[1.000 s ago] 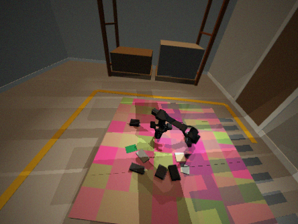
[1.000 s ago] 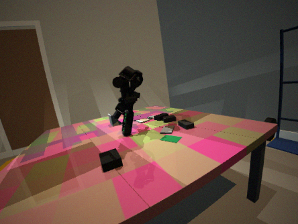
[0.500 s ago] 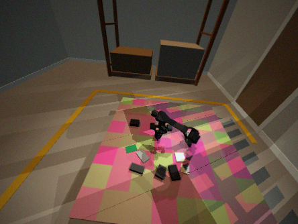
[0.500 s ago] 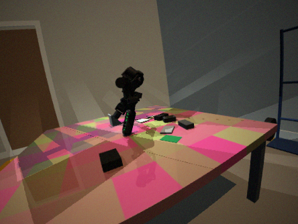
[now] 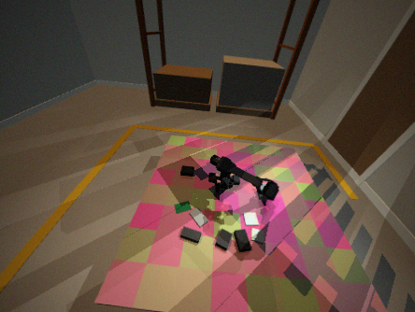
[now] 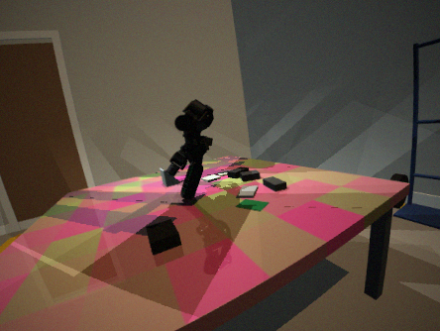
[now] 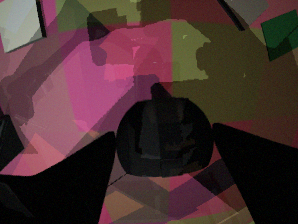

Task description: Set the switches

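Note:
My gripper (image 5: 218,191) (image 6: 189,192) (image 7: 164,133) points down over the middle of the patterned bench, in front of the arm. In the wrist view its two black fingertips stand wide apart and touch both sides of a dark, rounded-looking unit (image 7: 162,150). It appears to be held between them, with bench showing beyond it. Its surface is very dark; no numbered switch, green end or label square can be made out. Whether it clears the bench is hard to tell. None of the dark units lying on the bench shows readable switches.
Dark blocks (image 5: 191,234) (image 5: 224,239) (image 5: 242,240) lie at the front; another block (image 5: 187,171) (image 6: 164,238) lies alone. A green board (image 5: 182,206) (image 6: 253,204) (image 7: 282,37), a grey plate (image 5: 198,217) (image 6: 249,191) and a white plate (image 5: 250,219) (image 7: 20,25) lie between.

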Controlling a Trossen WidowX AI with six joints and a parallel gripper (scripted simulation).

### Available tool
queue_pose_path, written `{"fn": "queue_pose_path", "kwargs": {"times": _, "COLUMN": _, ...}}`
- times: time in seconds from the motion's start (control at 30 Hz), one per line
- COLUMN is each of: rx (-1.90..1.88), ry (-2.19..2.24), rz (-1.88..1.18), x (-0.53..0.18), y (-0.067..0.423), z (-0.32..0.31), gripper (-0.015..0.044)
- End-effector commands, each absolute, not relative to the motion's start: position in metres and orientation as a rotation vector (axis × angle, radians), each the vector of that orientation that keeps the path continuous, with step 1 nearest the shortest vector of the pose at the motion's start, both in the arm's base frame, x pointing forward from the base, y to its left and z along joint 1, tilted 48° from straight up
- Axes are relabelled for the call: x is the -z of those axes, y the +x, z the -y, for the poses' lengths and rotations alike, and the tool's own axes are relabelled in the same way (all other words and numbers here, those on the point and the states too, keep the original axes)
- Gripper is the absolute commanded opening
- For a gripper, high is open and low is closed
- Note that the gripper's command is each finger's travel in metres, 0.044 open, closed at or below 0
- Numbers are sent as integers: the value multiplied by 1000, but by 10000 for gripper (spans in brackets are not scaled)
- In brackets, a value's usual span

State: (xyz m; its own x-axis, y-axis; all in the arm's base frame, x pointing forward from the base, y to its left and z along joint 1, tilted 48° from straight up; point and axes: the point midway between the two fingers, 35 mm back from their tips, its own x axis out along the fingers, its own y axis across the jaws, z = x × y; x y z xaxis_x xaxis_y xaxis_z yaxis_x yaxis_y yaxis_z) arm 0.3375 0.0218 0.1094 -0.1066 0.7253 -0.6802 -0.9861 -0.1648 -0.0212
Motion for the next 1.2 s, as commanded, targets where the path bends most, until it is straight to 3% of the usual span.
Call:
{"fn": "queue_pose_path", "kwargs": {"times": 0.0, "rx": -1657, "ry": -644, "rz": -539, "x": -104, "y": 335, "z": -31, "gripper": 338}}
{"fn": "queue_pose_path", "kwargs": {"times": 1.17, "rx": -1657, "ry": -643, "rz": -538, "x": -113, "y": 331, "z": -56, "gripper": 338}}
